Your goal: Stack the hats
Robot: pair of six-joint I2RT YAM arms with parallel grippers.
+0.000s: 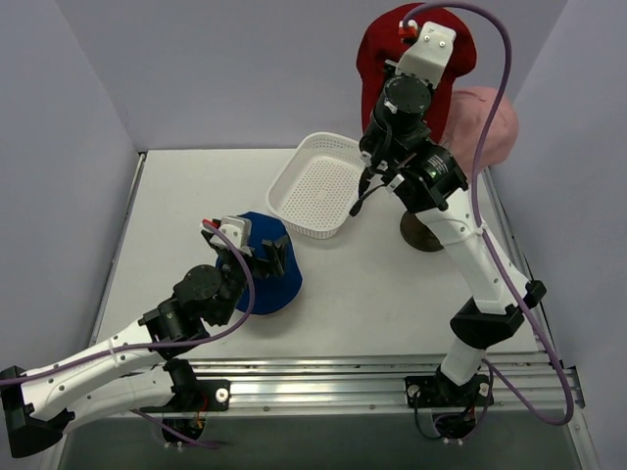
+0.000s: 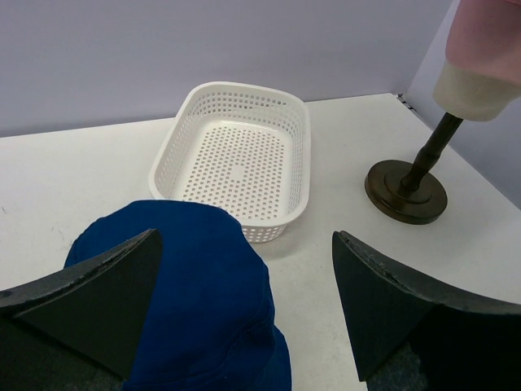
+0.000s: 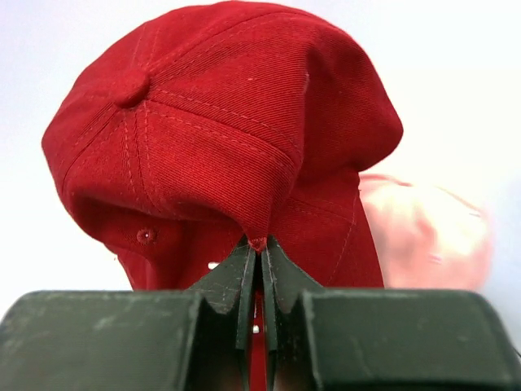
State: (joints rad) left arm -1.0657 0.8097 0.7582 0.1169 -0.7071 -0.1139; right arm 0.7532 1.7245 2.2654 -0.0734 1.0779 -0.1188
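The royal-blue bucket hat (image 1: 263, 277) lies on the table in front of the basket; it fills the lower left of the left wrist view (image 2: 195, 301). My left gripper (image 1: 257, 253) is held open, level and well above it, its left finger (image 2: 98, 297) over the crown, the right one over bare table. My right gripper (image 1: 416, 44) is raised high at the back, shut on a fold of the dark red cap (image 3: 220, 130), which hangs from it (image 1: 384, 49). The pale pink cap (image 1: 485, 122) sits on the mannequin head behind, also in the right wrist view (image 3: 427, 232).
A white perforated basket (image 1: 315, 186) stands tilted at the table's middle back, also in the left wrist view (image 2: 236, 159). The mannequin's brown stand base (image 2: 407, 189) is right of it, under my right arm. Walls enclose the table on three sides.
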